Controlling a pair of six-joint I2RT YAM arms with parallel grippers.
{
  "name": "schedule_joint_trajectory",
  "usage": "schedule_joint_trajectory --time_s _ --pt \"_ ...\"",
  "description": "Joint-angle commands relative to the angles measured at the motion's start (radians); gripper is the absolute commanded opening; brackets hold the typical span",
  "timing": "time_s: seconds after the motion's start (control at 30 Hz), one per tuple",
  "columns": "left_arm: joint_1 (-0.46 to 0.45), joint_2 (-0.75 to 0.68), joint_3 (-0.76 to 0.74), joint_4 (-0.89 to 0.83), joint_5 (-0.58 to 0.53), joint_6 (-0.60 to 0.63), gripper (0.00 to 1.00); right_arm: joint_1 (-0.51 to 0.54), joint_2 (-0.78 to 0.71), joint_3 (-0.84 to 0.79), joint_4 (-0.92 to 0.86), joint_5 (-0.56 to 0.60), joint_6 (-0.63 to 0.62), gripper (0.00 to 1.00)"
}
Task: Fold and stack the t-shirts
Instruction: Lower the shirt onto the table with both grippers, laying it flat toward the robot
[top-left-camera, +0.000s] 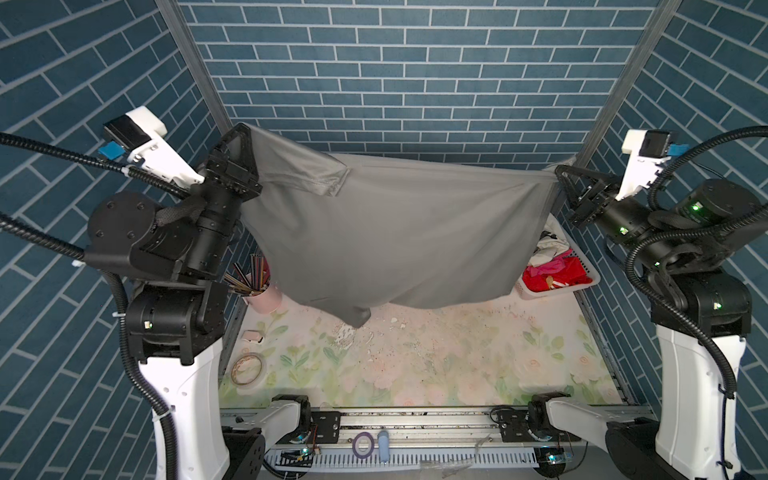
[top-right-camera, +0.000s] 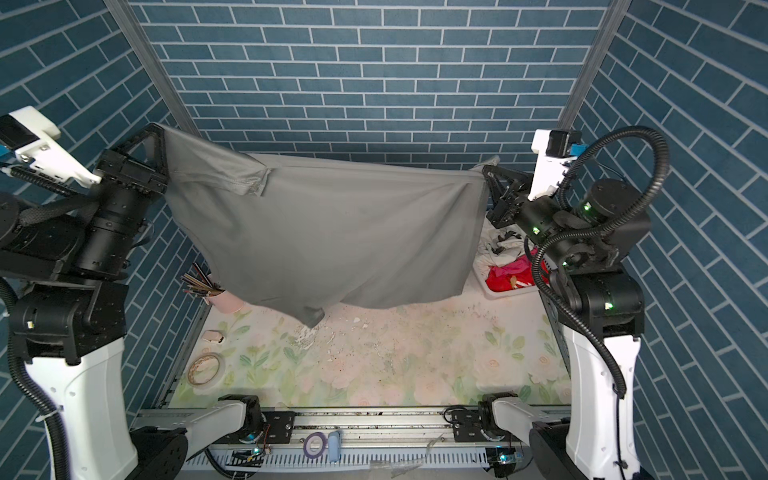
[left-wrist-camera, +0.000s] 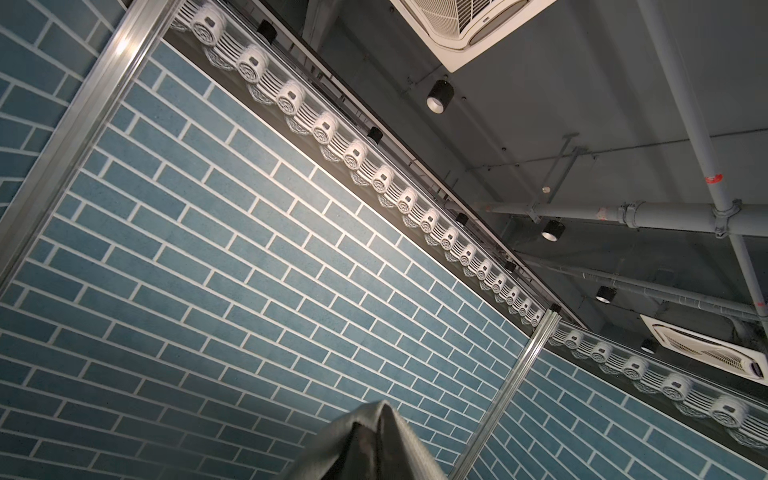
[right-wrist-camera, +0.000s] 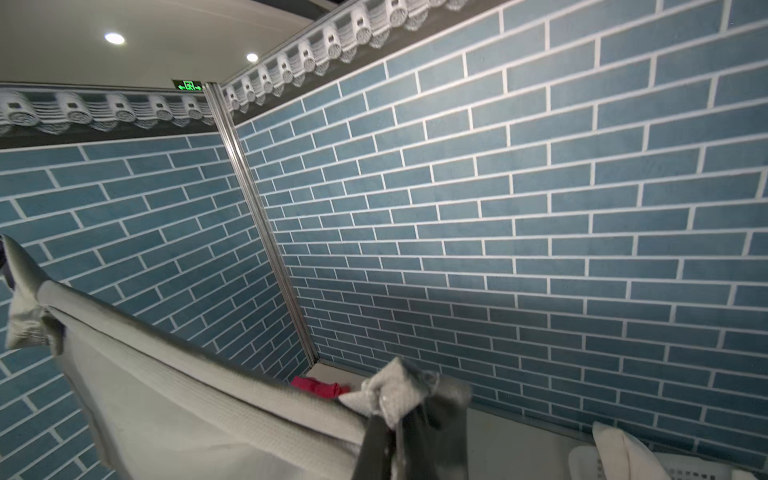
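A large dark grey t-shirt (top-left-camera: 395, 232) (top-right-camera: 324, 232) hangs spread wide in the air above the table, stretched between both arms. My left gripper (top-left-camera: 244, 132) (top-right-camera: 161, 132) is shut on its upper left corner, beside a sleeve (top-left-camera: 320, 183). My right gripper (top-left-camera: 560, 171) (top-right-camera: 486, 171) is shut on the upper right corner. In the left wrist view grey cloth (left-wrist-camera: 365, 449) wraps over the gripper (left-wrist-camera: 384, 419). In the right wrist view a bunch of the cloth (right-wrist-camera: 390, 386) sticks out of the gripper (right-wrist-camera: 401, 409). Hot pink cloth (top-left-camera: 555, 264) (top-right-camera: 515, 266) lies in the basket.
A white basket (top-left-camera: 590, 282) (top-right-camera: 511, 293) with red, pink and white clothes stands at the back right. A pink cup of pencils (top-left-camera: 262, 297), a tape roll (top-left-camera: 248, 369) and a small white object (top-left-camera: 253, 336) sit along the left. Crumbs litter the floral mat (top-left-camera: 415, 345). Another pink cloth (right-wrist-camera: 320, 388) lies by the back wall.
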Motion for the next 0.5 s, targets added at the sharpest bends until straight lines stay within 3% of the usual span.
schedule_joint_trajectory --time_s 0.0,0.2,0.33,0.47 --pt "0.005 0.091 -0.061 -0.012 0.027 -0.009 0.00 -0.006 0.092 -0.062 -0.066 0.025 -0.040 0.00" --pt "-0.006 0.181 -0.414 0.167 0.046 -0.026 0.00 -0.011 0.244 -0.334 0.045 0.017 -0.037 0.00" --pt "-0.034 0.313 -0.670 0.312 0.032 -0.048 0.00 -0.017 0.388 -0.529 0.199 -0.002 -0.015 0.00" --pt "-0.052 0.492 -0.786 0.457 0.006 -0.066 0.00 -0.017 0.622 -0.524 0.223 -0.025 -0.013 0.00"
